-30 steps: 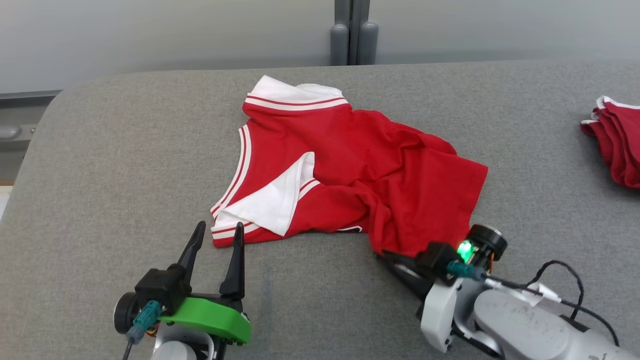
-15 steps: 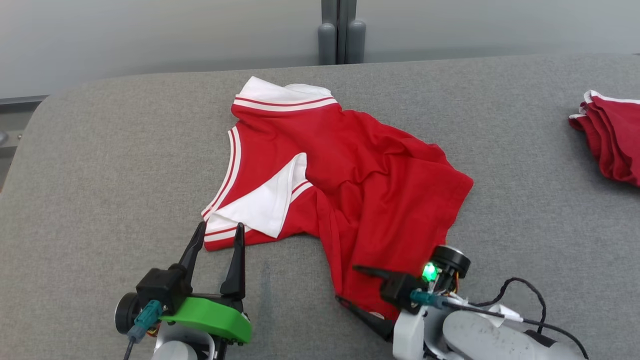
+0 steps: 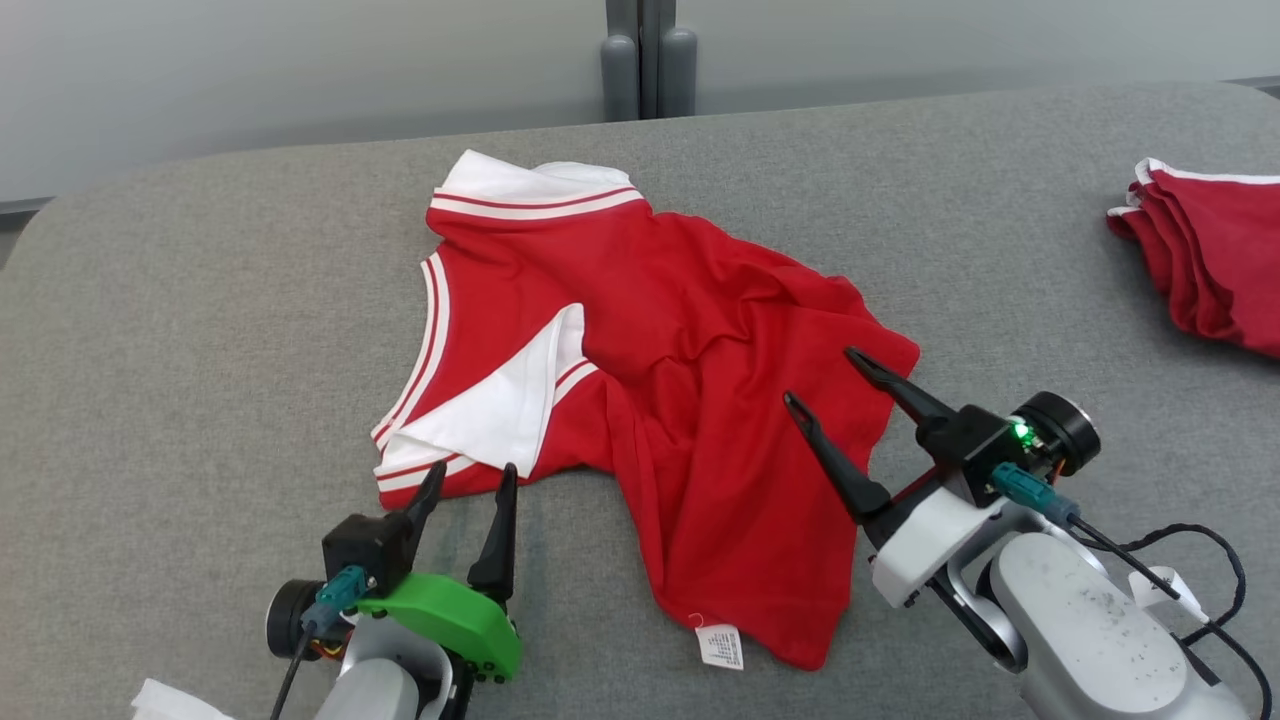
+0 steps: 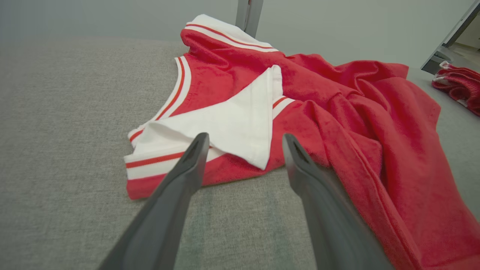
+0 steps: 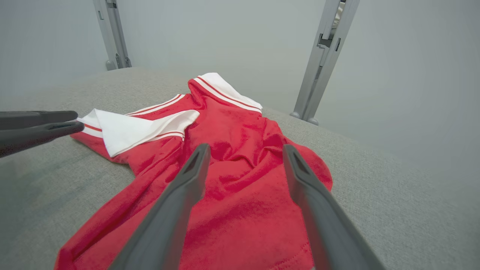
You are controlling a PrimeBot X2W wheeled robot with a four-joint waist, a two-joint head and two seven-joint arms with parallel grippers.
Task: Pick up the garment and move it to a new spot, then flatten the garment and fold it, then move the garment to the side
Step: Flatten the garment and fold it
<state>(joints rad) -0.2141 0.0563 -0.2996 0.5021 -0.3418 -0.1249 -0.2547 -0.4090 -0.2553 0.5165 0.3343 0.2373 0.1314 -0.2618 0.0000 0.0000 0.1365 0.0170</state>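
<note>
The garment [image 3: 680, 350] is a red shirt with white striped trim, lying crumpled on the grey padded table [image 3: 200, 330]. One hem is drawn out toward the front, and a white label [image 3: 720, 645] shows there. My left gripper [image 3: 474, 470] is open just in front of the white-trimmed sleeve, low over the table. In the left wrist view the sleeve [image 4: 225, 127] lies beyond the left gripper [image 4: 245, 138]. My right gripper [image 3: 820, 376] is open and empty, raised over the garment's right side. The right wrist view looks across the garment [image 5: 232, 150] past the right gripper [image 5: 246, 147].
A second red garment [image 3: 1210, 270] lies folded at the table's far right edge. Grey posts [image 3: 648, 60] stand behind the table against a pale wall. Bare grey table lies to the left and between the two garments. Something white [image 3: 170, 700] shows by my left arm.
My right gripper dragged the garment's hem toward the front, opened and let it go, then rose over the garment's right side. The left gripper stayed open. The camera has shifted.
</note>
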